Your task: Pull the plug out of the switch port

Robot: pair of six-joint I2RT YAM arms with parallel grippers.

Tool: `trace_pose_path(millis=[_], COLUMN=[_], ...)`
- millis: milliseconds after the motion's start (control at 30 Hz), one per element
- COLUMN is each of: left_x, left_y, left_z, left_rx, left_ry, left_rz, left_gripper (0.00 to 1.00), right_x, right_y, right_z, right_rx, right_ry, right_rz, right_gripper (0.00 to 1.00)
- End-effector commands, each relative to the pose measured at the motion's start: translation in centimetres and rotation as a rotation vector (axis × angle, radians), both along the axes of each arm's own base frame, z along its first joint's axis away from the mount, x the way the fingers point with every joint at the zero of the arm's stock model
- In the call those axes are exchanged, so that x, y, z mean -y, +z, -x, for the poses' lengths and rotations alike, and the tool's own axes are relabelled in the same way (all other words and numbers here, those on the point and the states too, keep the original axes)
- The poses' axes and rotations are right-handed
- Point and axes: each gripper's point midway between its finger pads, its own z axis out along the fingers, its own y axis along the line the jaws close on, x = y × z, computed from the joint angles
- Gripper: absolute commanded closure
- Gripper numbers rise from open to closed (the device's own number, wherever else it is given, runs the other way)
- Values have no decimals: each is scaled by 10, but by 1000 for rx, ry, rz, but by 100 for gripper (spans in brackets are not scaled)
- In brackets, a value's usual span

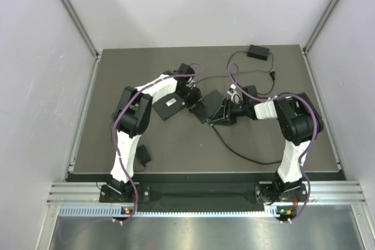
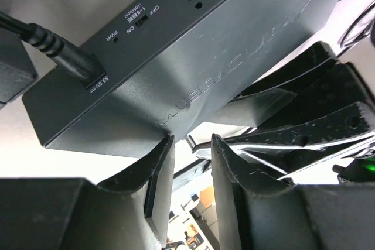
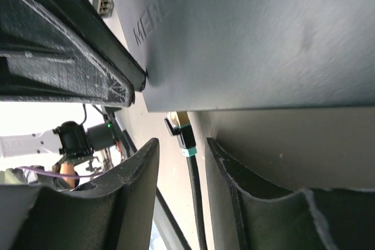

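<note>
The dark grey switch sits mid-table between both arms. In the left wrist view its vented body fills the top, and my left gripper is part open and empty, its fingertips at the switch's lower edge. Seen from the right wrist, the switch's top face fills the upper part of the view. The plug, with its gold tip, black clip and teal band, hangs at the switch's edge; I cannot tell whether it is seated. My right gripper is open, its fingers on either side of the plug and its black cable, touching neither.
A thick black power lead is plugged into the switch's rear panel. A black box with a white label lies left of the switch. A power adapter sits at the back, and a small black block is near the left arm.
</note>
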Motion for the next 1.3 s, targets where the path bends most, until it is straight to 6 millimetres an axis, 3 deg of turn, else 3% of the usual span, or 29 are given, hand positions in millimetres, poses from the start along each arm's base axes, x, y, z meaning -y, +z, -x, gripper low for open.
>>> trace_pose_path(millis=[0,633,867,1033,1100,1233,1267], left_x=[-5,-7,-9,-10,-11,-11,-12], left_y=[-10,-15,-15,-16,-17,-21,-23], left_z=[2,9,14,15,15,17,17], left_rx=[-8,-24,-24,-26,-28,-38,-42], left_ry=[8,5,0,0,-1,-2,1], left_rz=[-29,-17,-18,-19,-21,-28,-32], left_gripper=[63,63,63,63,63,63,63], right_x=[-13,-18,-16,-13,-9,-3,4], right_y=[6,-21,-33,-38,-42,-42,-50], right_z=[5,-2,3,6,12,16,16], right_rx=[54,-20,-66,-90,-146,-239,-252], right_ry=[58,-19,-33,-31,-41,-55,-69], right_rz=[-48,-31,-14,13,53,130,196], right_gripper=[63,64,73,87,99,100,100])
